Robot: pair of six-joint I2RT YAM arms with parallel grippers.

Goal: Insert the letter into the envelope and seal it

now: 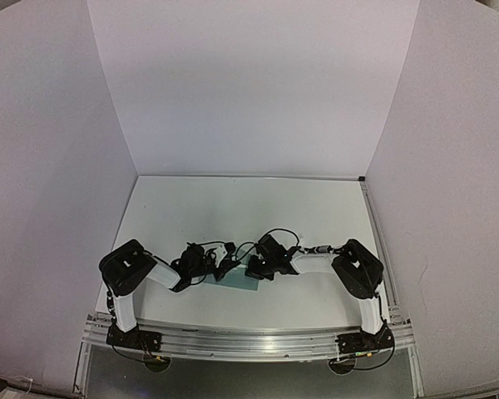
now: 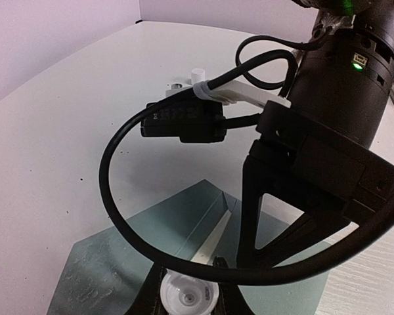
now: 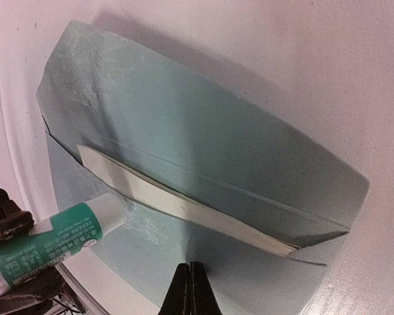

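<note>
**Envelope** [image 3: 203, 151]: lies flat on the table [image 3: 354, 79], teal, mouth exposed, not yet sealed.

**Letter** [image 3: 184, 207]: only a pale strip shows along the envelope's mouth. I take it for the letter's edge, with the rest inside the pocket, but the view is too partial to be sure.

**Left gripper** [image 2: 187, 292]: narrowed onto a glue stick [image 3: 59, 236] and pinching its body. The white tip touches the envelope just beside the pale strip.

**Right gripper** [image 3: 189, 289]: fingers pressed together with nothing between them, tips over the envelope's near part. I judge it is pinning the paper.

**Handling:**
- The paper is thin, light and limp.
- It will likely slide on the smooth table, so it needs holding down while glue drags across it.
- It creases readily, so take the flap by its free edge and fold it over the mouth.
- Mottled patches at the envelope's far corner look like fresh glue: tacky, keep fingers off.

**Writing:** the glue stick's green-and-white label carries small print, too blurred to read. Nothing is legible on the envelope.
</note>
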